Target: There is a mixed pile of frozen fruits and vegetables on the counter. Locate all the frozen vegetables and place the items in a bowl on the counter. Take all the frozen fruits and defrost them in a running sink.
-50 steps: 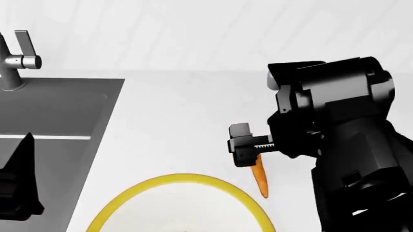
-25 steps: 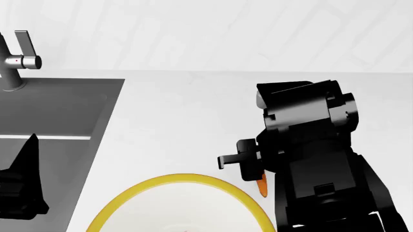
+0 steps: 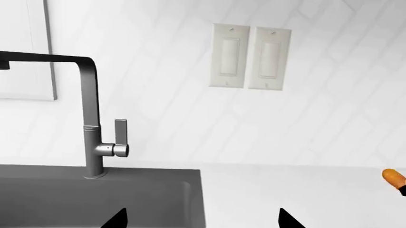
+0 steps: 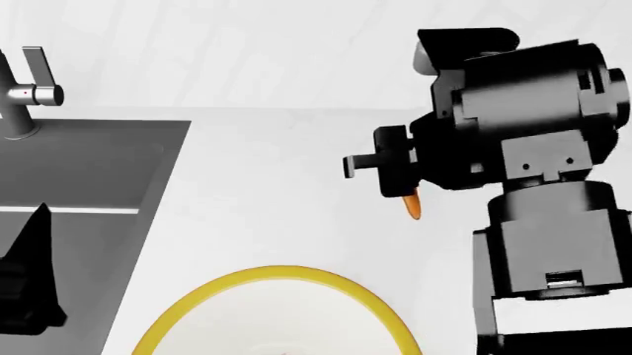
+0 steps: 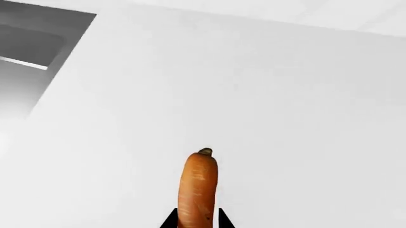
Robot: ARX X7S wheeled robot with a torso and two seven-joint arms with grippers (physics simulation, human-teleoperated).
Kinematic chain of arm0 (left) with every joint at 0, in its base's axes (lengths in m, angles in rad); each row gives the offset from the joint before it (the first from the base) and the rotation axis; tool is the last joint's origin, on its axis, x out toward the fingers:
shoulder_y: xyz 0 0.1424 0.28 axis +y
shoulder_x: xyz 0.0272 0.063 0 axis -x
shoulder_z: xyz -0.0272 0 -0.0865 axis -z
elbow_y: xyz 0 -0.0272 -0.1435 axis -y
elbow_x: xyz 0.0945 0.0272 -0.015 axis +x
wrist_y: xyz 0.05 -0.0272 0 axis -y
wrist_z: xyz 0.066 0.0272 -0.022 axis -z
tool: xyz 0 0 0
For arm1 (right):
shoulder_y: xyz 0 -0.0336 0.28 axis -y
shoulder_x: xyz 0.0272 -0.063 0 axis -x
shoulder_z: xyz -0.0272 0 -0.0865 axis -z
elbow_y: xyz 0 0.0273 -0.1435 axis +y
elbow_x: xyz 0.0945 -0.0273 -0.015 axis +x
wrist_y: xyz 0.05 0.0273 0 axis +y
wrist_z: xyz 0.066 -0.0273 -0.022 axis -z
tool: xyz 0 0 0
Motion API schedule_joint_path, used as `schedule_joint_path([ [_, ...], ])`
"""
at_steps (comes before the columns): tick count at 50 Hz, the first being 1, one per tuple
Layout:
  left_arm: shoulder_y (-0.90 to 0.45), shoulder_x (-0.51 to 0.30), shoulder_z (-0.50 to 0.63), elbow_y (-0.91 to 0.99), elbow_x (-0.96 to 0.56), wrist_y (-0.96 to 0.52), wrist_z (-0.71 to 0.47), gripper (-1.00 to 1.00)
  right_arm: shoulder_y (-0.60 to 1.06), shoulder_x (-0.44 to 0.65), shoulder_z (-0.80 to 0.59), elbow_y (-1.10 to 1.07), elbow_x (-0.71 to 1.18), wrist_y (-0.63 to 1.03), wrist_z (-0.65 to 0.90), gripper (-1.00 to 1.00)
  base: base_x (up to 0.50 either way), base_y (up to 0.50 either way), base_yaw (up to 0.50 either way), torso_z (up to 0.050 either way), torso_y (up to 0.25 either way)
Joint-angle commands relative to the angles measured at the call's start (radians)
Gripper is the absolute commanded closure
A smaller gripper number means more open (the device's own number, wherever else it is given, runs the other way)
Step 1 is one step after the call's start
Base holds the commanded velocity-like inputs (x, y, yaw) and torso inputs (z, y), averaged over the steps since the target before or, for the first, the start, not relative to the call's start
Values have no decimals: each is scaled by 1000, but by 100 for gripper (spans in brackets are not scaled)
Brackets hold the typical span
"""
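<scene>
My right gripper [image 4: 393,177] is shut on an orange carrot [image 4: 413,205] and holds it in the air over the white counter [image 4: 277,185], beyond the bowl. In the right wrist view the carrot [image 5: 198,187] sticks out between the two fingertips of the right gripper [image 5: 197,221]. The bowl's yellow rim [image 4: 277,272] shows at the near edge. My left gripper [image 4: 35,244] is open and empty over the dark grey sink [image 4: 89,163]; its left wrist view [image 3: 201,221] shows the tips wide apart. The pear is out of view.
The grey square faucet [image 3: 92,114] with its side lever [image 4: 35,81] stands behind the sink [image 3: 95,194]. Two white wall switch plates [image 3: 250,57] are on the tiled wall. The carrot's end [image 3: 393,176] shows in the left wrist view. The sink's corner [image 5: 32,38] shows in the right wrist view.
My right arm has risen and moved back from the bowl's rim with the carrot still in it. The left arm has barely moved.
</scene>
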Motion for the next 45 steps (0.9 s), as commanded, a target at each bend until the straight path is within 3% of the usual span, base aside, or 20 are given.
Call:
schedule_joint_path([
  [1, -8, -9, -17, -2, -19, 4, -15, -100, -52, 267, -170, -550, 701, 198, 616, 100, 0, 0, 0, 0, 0],
  [3, -4, -10, -18, -2, -18, 9, -14, -100, -85, 284, -179, -586, 1001, 195, 916, 100, 0, 0, 0, 0, 0],
  [7, -7, -10, -9, -10, -8, 17, -16, -100, -172, 305, -168, -663, 1601, 181, 1084, 100, 0, 0, 0, 0, 0],
  [9, -2, -12, -11, -8, -12, 18, -16, -100, -191, 314, -195, -707, 1763, 167, 1188, 100, 0, 0, 0, 0, 0],
  [13, -4, -15, -14, -4, -25, 15, -21, -100, -215, 323, -246, -784, 1892, 139, 1275, 100, 0, 0, 0, 0, 0],
  [19, -6, -20, -15, -10, -26, 20, -25, -100, -239, 317, -290, -833, 1950, 114, 1310, 100, 0, 0, 0, 0, 0],
  [45, -3, -39, -22, -17, -44, 38, -37, -100, -346, 277, -351, -815, 1756, 100, 1144, 100, 0, 0, 0, 0, 0],
])
